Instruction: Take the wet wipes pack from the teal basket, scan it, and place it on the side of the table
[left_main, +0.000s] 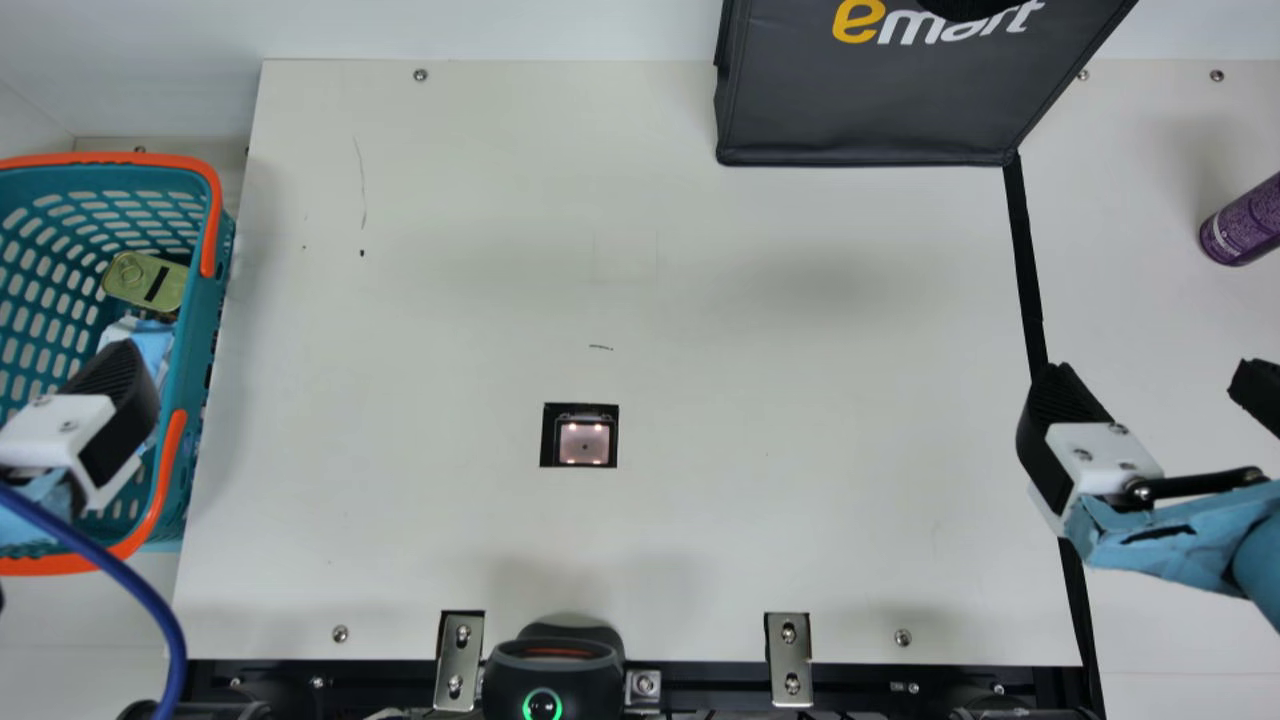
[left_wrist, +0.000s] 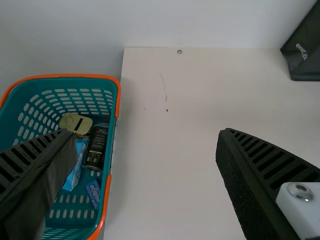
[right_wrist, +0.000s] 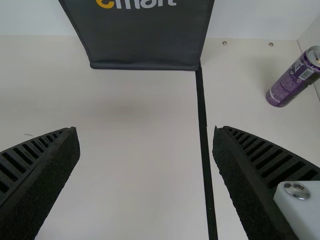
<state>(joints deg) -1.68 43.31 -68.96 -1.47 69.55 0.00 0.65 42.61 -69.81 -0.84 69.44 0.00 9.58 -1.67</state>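
At the far left, the teal basket (left_main: 120, 158) is running out of the main view. Inside, the wet wipes pack (left_wrist: 76, 165), as far as its blue-and-white wrapping is telling, is lying beside a dark can (left_wrist: 96, 147) – partly hidden behind a finger in the left wrist view. A greenish tin (left_wrist: 76, 123) and a small blue packet (left_wrist: 93, 194) are also lying there. The left gripper (left_main: 115, 385) is overlapping the basket in the main view, cut off by the edge; its fingers are standing wide apart. Further right, a square scanner window (left_main: 584, 445) is glowing in the desk (left_main: 800, 400). A dark bag (left_main: 870, 110) is extending past the top edge. The right gripper (left_main: 1152, 372) is holding its fingers spread – one cropped at the edge, where a purple can (left_main: 1242, 225) is also being cut off.
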